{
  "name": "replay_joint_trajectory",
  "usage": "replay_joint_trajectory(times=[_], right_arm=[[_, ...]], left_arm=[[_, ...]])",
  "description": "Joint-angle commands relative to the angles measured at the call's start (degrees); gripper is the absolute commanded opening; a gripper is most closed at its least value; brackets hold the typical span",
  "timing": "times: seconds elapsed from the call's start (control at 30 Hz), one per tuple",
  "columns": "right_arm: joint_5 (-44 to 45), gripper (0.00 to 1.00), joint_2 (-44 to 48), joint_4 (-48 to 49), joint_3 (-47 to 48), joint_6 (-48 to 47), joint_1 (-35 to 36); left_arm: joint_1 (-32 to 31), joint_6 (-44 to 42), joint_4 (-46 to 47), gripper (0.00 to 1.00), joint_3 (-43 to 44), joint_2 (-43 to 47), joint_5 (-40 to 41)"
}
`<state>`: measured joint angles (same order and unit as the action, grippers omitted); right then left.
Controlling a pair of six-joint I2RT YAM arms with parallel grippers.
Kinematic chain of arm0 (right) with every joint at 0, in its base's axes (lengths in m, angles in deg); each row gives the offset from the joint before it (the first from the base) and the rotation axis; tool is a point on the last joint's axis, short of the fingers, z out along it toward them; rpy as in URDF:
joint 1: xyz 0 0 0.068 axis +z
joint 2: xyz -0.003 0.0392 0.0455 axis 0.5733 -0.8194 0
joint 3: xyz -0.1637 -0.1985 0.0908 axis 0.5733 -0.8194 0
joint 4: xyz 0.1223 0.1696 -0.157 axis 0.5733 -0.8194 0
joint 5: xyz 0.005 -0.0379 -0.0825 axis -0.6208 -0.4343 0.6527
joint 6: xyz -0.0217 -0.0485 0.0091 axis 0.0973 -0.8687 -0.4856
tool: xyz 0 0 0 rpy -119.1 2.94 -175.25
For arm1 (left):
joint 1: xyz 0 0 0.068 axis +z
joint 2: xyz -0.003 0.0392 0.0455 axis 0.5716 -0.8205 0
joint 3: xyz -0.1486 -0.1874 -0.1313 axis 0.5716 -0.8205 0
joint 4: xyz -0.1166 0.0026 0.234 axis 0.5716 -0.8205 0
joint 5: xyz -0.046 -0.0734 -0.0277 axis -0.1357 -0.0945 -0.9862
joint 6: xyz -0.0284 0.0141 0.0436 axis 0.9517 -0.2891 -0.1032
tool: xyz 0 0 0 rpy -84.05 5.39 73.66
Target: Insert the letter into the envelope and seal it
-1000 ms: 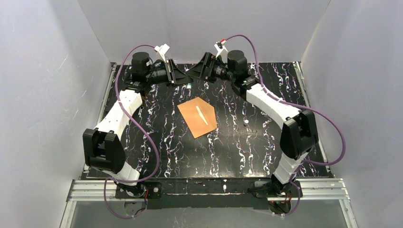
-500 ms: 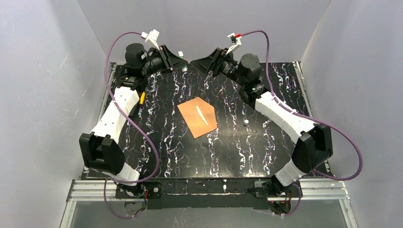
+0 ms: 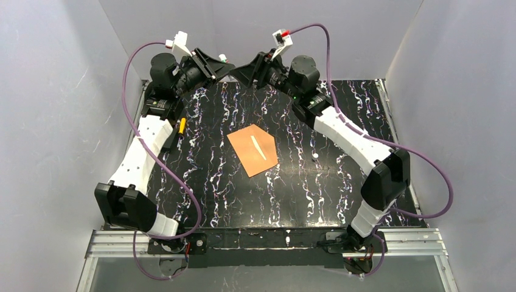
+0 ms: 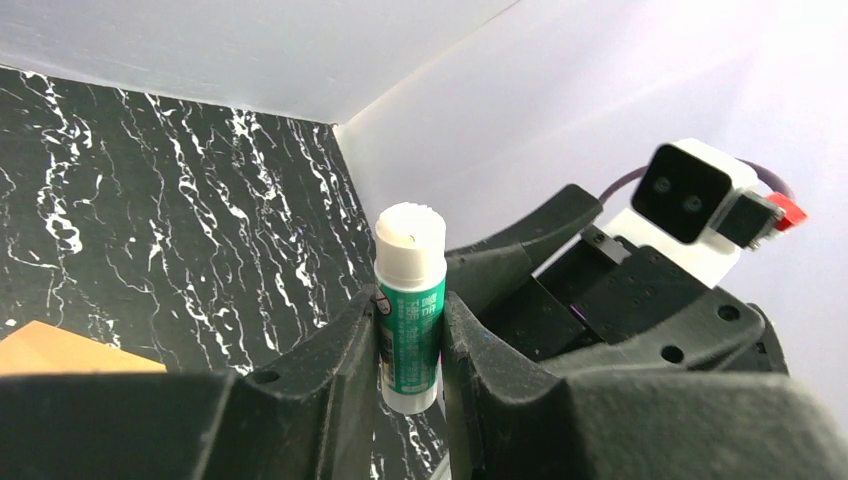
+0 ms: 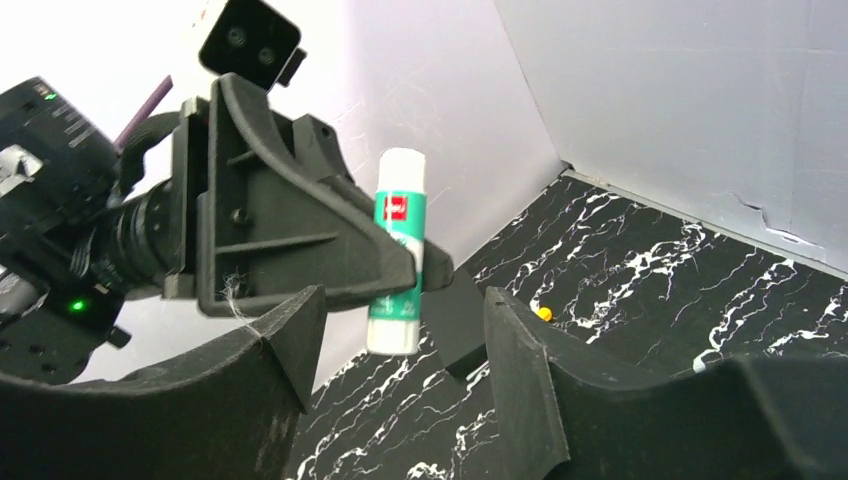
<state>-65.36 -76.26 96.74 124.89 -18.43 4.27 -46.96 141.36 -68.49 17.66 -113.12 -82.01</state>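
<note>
The orange-brown envelope (image 3: 252, 149) lies flat mid-table with a thin white sliver (image 3: 258, 148) on its face; one corner of it shows in the left wrist view (image 4: 70, 350). The letter is hidden. My left gripper (image 3: 224, 62) (image 4: 410, 315) is raised near the back wall, shut on a green-and-white glue stick (image 4: 410, 300) (image 5: 398, 250) that stands upright with its white cap on top. My right gripper (image 3: 244, 70) (image 5: 400, 315) faces it closely with its jaws open. The stick's lower end hangs just beyond them, untouched.
A small yellow piece (image 3: 182, 125) lies by the left arm, and a tiny white bit (image 3: 315, 156) sits right of the envelope. White walls enclose the black marbled table (image 3: 292, 182) on three sides. The yellow piece (image 5: 543, 313) rests on the tabletop.
Both arms have lifted and swung toward the back wall, and the two grippers have come tip to tip. The right jaws have narrowed. The glue stick stays in the left gripper, and the envelope has not moved.
</note>
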Motion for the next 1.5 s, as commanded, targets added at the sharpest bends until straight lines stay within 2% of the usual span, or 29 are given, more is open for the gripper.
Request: replay_joint_trajectory(times=[0.0, 0.3, 0.5, 0.63, 0.9, 1.03, 1.1, 1.27, 1.37, 1.47], right_arm=[[1.3, 0.66, -2.2, -2.8, 6.7, 1.8, 0.4], [-1.2, 0.63, -2.0, -0.4, 4.5, 5.8, 0.6], [-1.5, 0.47, -3.3, 0.8, 5.1, 8.1, 0.6], [-2.0, 0.47, -4.6, 1.2, 6.7, 9.7, 0.6], [-3.2, 0.55, -6.2, 3.4, 7.5, 11.9, 0.2], [-5.9, 0.53, -7.5, 11.1, 5.3, 20.1, -1.6], [-5.9, 0.52, -7.6, 12.7, 4.6, 21.3, -2.0], [-6.6, 0.40, -8.0, 13.5, 5.0, 22.3, -2.1], [-7.7, 0.24, -8.8, 15.2, 5.3, 24.7, -2.1], [-8.6, 0.01, -9.5, 16.9, 5.7, 27.6, -2.3]], left_arm=[[0.5, 3.0, 2.0, 0.00, 2.4, 2.3, 0.1], [2.1, 7.5, 5.1, 0.00, 1.6, 0.6, -2.4], [2.7, 8.9, 6.7, 0.00, 0.9, 0.3, -3.6], [2.7, 9.7, 7.6, 0.00, 0.6, 0.0, -4.5], [2.7, 10.1, 8.9, 0.00, 0.7, -0.3, -4.9], [2.7, 9.5, 9.1, 0.00, 0.3, -0.3, -5.2], [2.7, 9.5, 9.1, 0.00, 0.1, -0.2, -5.1], [2.7, 9.7, 9.2, 0.00, 0.0, -0.2, -5.4], [2.7, 10.0, 9.6, 0.00, 0.1, -0.2, -5.5], [2.7, 10.4, 10.1, 0.00, -0.1, -0.1, -5.8]])
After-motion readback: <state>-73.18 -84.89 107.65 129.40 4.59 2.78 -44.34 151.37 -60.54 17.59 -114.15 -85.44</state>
